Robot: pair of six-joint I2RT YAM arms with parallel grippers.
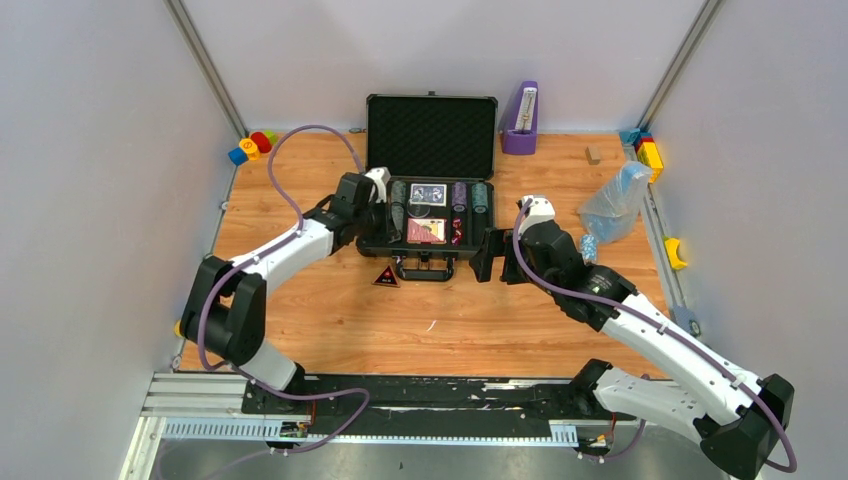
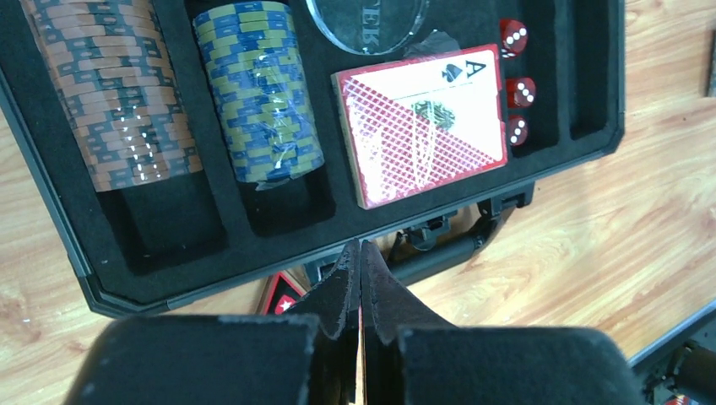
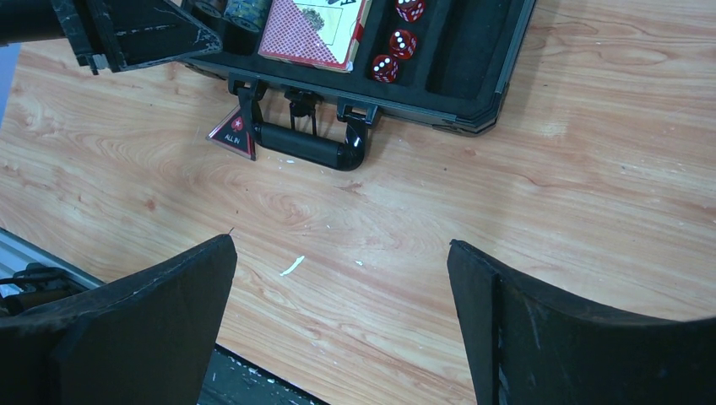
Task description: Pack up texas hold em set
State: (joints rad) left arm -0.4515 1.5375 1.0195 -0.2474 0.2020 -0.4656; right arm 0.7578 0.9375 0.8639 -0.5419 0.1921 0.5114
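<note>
The black case point(image 1: 432, 135) lies open at the back centre with its lid upright. Its foam tray holds chip rolls point(image 2: 257, 93), a red card deck point(image 2: 422, 122), a blue deck point(image 1: 428, 193) and red dice point(image 2: 517, 84). The dark red triangle point(image 1: 386, 277) lies on the table by the case handle point(image 3: 308, 148), left of it; it also shows in the right wrist view point(image 3: 234, 132). My left gripper point(image 2: 360, 253) is shut, nothing visibly held, above the case's front left edge point(image 1: 377, 205). My right gripper point(image 3: 338, 261) is open and empty over bare table at the case's front right corner point(image 1: 497, 258).
A purple upright metronome-like object point(image 1: 520, 120) stands right of the lid. A crumpled clear plastic bag point(image 1: 615, 200) lies right of the case. Toy blocks sit at the back left point(image 1: 250, 145) and back right point(image 1: 648, 150). A yellow piece point(image 1: 675, 250) lies at the right edge.
</note>
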